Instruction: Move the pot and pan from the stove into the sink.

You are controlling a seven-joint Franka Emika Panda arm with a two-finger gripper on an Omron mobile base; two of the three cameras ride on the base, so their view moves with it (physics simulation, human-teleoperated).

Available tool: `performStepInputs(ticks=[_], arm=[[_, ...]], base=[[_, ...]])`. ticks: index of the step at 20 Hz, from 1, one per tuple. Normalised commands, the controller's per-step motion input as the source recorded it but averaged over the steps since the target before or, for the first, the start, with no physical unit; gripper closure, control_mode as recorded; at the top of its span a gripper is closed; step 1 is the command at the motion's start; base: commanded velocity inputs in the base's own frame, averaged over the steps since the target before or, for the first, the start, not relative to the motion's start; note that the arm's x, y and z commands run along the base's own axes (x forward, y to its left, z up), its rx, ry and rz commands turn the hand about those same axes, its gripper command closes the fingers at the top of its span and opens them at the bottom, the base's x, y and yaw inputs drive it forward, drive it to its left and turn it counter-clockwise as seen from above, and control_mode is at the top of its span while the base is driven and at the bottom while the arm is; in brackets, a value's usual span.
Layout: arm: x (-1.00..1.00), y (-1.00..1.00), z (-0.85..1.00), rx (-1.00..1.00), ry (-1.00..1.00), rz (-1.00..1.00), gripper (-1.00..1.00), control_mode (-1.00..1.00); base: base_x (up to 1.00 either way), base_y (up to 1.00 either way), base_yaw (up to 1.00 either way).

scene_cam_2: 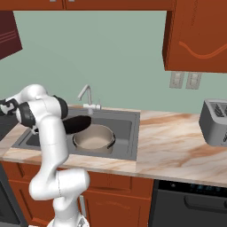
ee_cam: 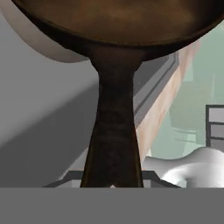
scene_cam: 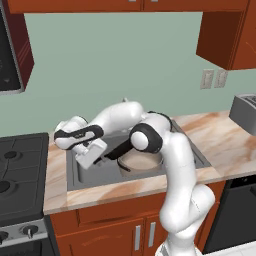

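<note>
Pan (ee_cam: 114, 131) handle hides claw tips — pot (scene_cam: 142, 161) half-hidden.

arm (scene_cam: 175, 165): white, smooth and shiny, made of fat round tubes joined one after another
joints (scene_cam: 145, 140): round white caps, with a thick black ring, set on the sides of the white tubes
band near the hand (scene_cam: 80, 134): a black stripe that wraps the last white part
hand block (scene_cam: 91, 152): a boxy pale grey-white piece under the black stripe
bottom part (scene_cam_2: 66, 186): thick white curved tube, the fattest bit, standing in front of the brown cupboard doors (scene_cam_2: 115, 208)
</note>
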Motion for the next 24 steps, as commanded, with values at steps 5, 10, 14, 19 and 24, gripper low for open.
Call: performStepInputs(ticks=[5, 10, 14, 19, 24], arm=[[0.68, 0.0, -0.08, 0.0, -0.05, 0.0, 1.0, -1.0], [0.48, 0.0, -0.11, 0.0, -0.01, -0.01, 1.0, -1.0], [0.23, 0.0, -0.17, 0.0, 0.0, 0.0, 1.0, -1.0], [0.14, 0.0, -0.19, 0.0, 0.0, 0.0, 1.0, -1.0], [0.04, 0.0, 0.0, 0.0, 0.0, 0.0, -1.0, -1.0]], base=[[0.0, 0.0, 0.0], [0.0, 0.0, 0.0], [0.0, 0.0, 0.0], [0.0, 0.0, 0.0], [0.0, 0.0, 0.0]])
